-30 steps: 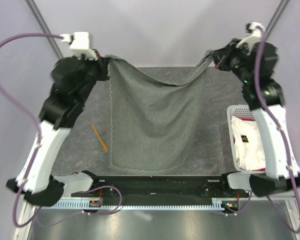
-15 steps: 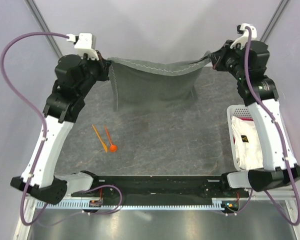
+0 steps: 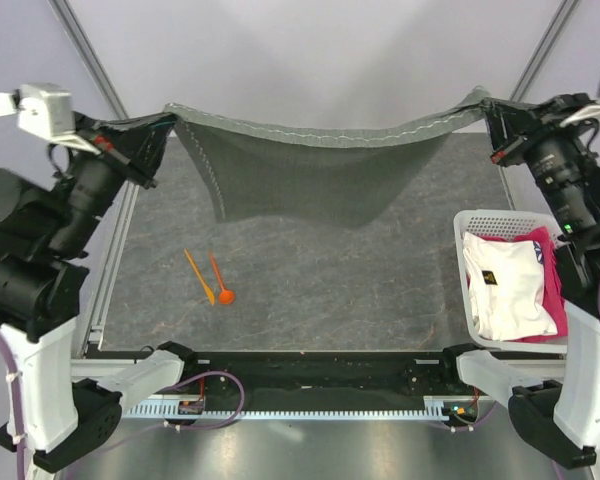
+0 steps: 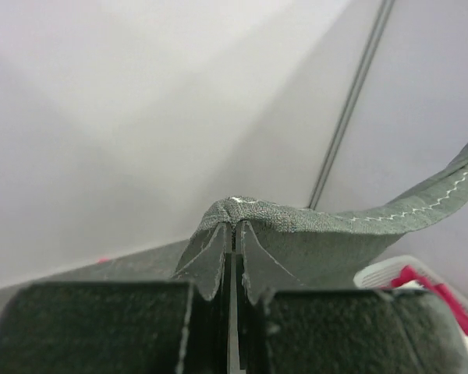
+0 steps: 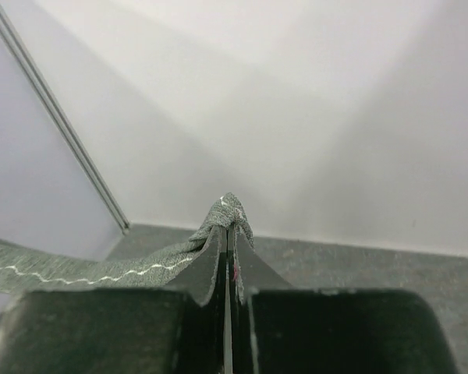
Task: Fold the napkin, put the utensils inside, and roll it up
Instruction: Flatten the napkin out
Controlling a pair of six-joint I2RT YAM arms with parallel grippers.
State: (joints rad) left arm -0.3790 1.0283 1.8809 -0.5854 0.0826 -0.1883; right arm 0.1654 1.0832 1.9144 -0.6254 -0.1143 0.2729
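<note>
The dark grey napkin [image 3: 310, 170] hangs in the air, stretched wide above the far part of the table. My left gripper [image 3: 168, 122] is shut on its left top corner [image 4: 242, 210]. My right gripper [image 3: 488, 108] is shut on its right top corner [image 5: 230, 209]. The pale stitched hem runs along the taut upper edge. Two orange utensils [image 3: 210, 278] lie on the table at the near left, below the cloth and apart from both grippers; the one with the round spoon end [image 3: 225, 296] lies to the right.
A white basket [image 3: 466, 222] at the right holds white and pink fabrics [image 3: 510, 285]. The grey table mat [image 3: 360, 290] spreads under the hanging cloth. Metal frame posts rise at both far corners.
Both arms have risen and spread apart, pulling the napkin up off the table and stretching it wide. The round-ended utensil that it covered at first now lies in the open.
</note>
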